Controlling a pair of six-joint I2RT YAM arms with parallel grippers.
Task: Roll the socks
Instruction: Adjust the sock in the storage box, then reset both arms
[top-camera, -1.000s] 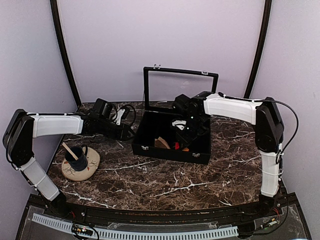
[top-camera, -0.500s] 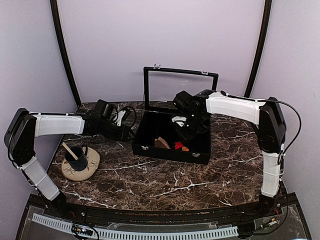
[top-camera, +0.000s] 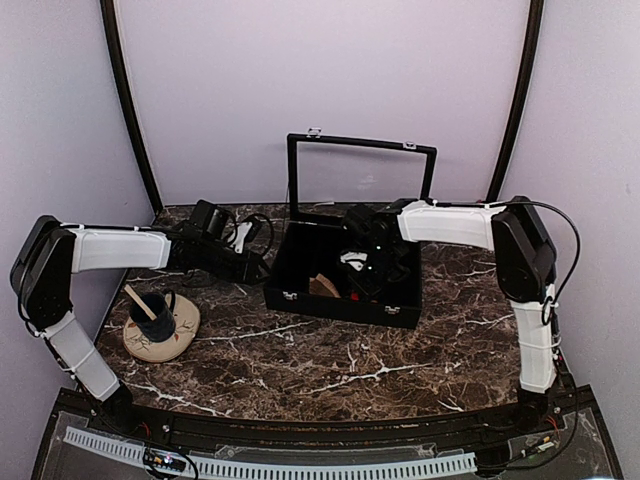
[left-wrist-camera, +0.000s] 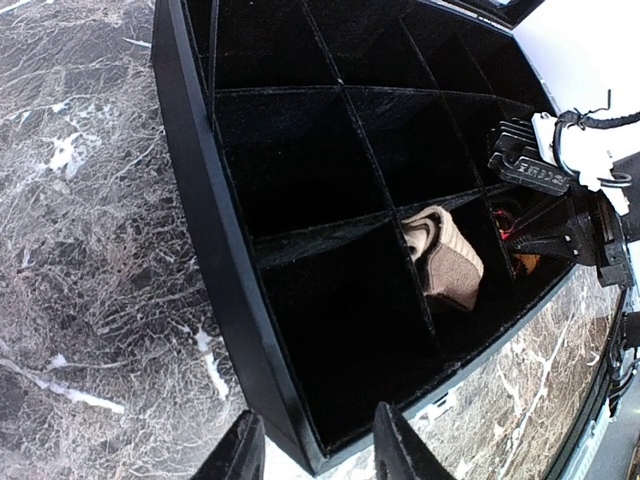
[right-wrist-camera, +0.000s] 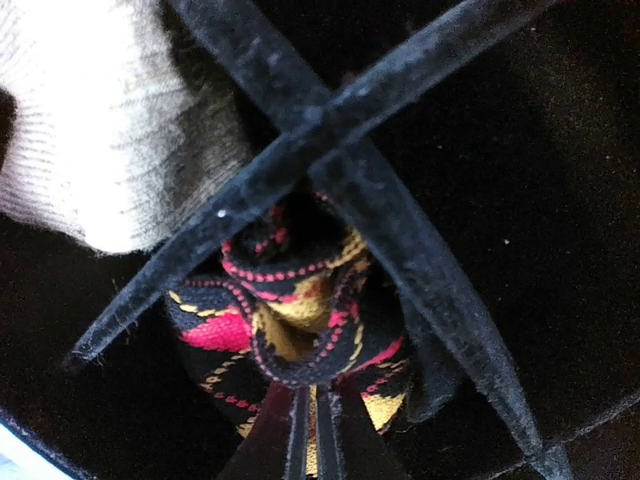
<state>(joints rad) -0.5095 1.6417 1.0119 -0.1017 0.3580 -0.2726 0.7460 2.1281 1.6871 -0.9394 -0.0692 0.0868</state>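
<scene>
The argyle sock (right-wrist-camera: 290, 320), black with red and yellow diamonds, lies bunched in a compartment of the black case (top-camera: 340, 305). My right gripper (right-wrist-camera: 315, 430) is down in that compartment, shut on the sock's near fold. The tan sock (right-wrist-camera: 100, 130) sits rolled in the neighbouring compartment, and shows in the left wrist view too (left-wrist-camera: 445, 255). From above, the right gripper (top-camera: 362, 280) covers the argyle sock. My left gripper (left-wrist-camera: 320, 455) stands open at the case's near left corner, jaws either side of the wall (left-wrist-camera: 200, 200), pressing nothing that I can see.
The case's glass lid (top-camera: 360, 175) stands upright behind it. A dark mug (top-camera: 152, 310) with a stick in it rests on a round coaster (top-camera: 165, 340) at the left front. Felt dividers (right-wrist-camera: 330, 130) cross just above the argyle sock.
My right gripper has dropped lower into the case and closed from open onto the argyle sock, which it now hides from above. The left arm has stayed put.
</scene>
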